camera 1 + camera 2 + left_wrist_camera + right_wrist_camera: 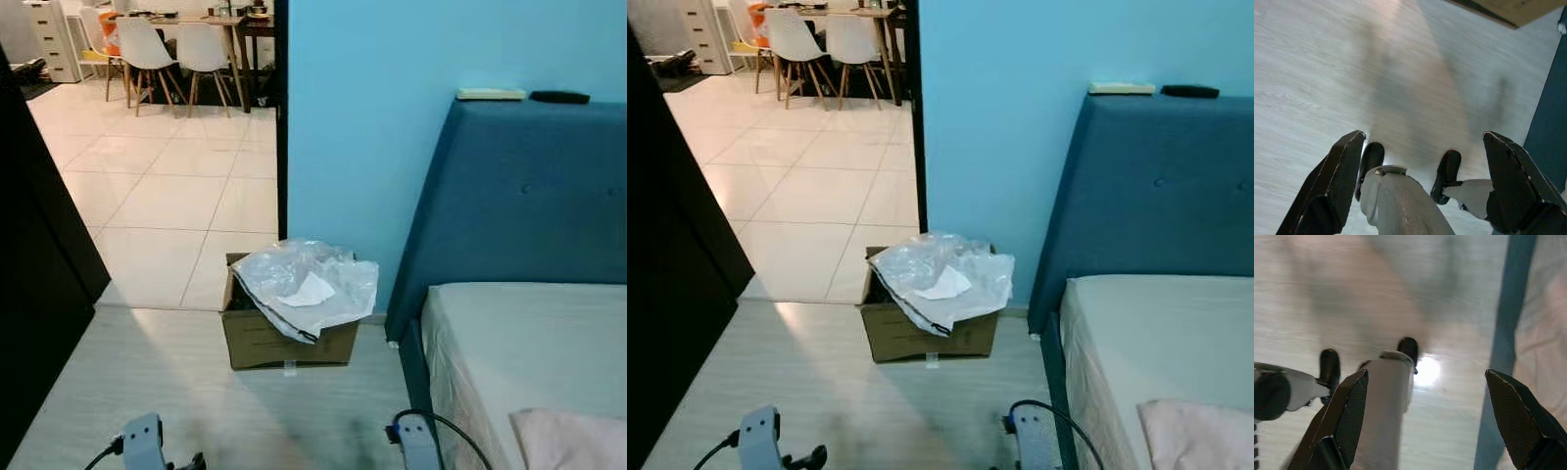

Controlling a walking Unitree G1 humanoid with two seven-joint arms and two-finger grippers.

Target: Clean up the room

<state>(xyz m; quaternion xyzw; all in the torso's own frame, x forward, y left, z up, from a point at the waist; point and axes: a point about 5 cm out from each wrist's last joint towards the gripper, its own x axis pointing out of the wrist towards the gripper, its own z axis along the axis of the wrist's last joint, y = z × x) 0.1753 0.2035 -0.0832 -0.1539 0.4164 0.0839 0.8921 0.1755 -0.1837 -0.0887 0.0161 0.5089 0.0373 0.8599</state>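
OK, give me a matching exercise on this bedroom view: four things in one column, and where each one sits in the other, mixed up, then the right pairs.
Things:
1. cardboard box
2. crumpled plastic bag
3. black remote
4. white chairs

Places:
A. on top of the blue headboard
B. on the floor by the blue wall
C. at the table in the far room
D. over the open top of the box

Pairs: 1-B, 2-D, 3-A, 4-C

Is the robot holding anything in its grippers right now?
No. The left gripper and the right gripper are both open over the bare floor, with nothing between their fingers. The box sits ahead, untouched.
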